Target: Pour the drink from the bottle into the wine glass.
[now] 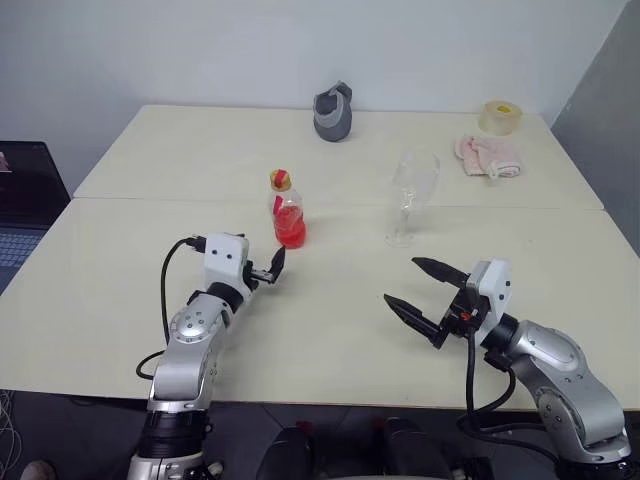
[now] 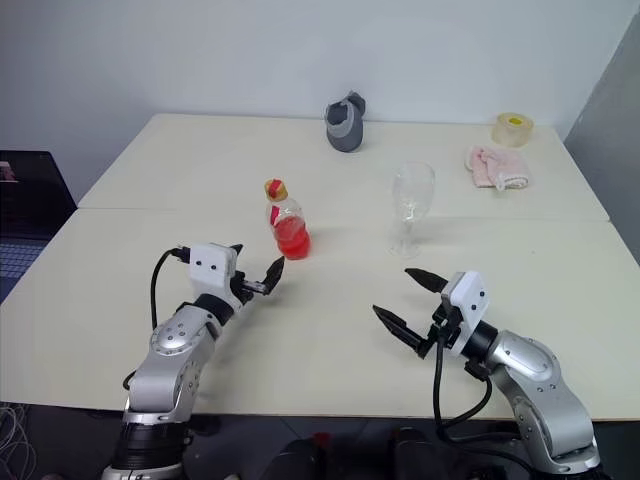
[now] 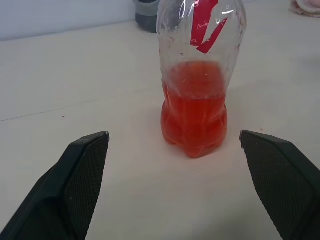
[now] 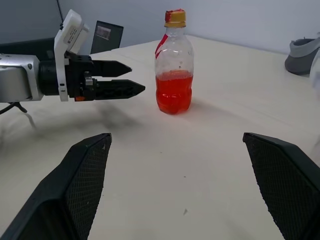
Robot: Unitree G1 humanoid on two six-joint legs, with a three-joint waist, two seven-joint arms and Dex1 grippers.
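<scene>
Our left gripper (image 1: 270, 268) hangs spread and empty just short of the bottle (image 1: 287, 212), which is light, thin-walled and crushable; we would grip its lower body. The fragile wine glass (image 1: 409, 196) stands right; our right gripper (image 1: 420, 292) gapes empty.

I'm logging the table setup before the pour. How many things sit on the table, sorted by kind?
Bottles: 1, the bottle with red drink
Glasses: 1, the wine glass
Grey cups: 1, the grey cup
Tape rolls: 1, the tape roll
Cloths: 1, the pink cloth
Total: 5
</scene>
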